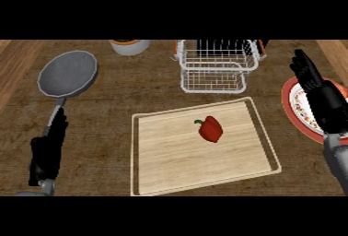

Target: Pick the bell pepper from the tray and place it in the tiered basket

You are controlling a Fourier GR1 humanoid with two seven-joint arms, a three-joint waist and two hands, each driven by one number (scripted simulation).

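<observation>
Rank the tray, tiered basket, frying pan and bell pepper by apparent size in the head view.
Largest: tray.
Next: tiered basket and frying pan, about alike, so I won't rank them.
Smallest: bell pepper.

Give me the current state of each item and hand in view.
bell pepper: lying on the tray, untouched.
tray: flat on counter, holds only the bell pepper.
tiered basket: upright, bell pepper not in it.
left hand: open, holding nothing.
right hand: open, over the plate.
pan: flat, handle by left hand.

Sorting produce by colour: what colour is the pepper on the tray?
The pepper is red, its stem green; head view.
</observation>
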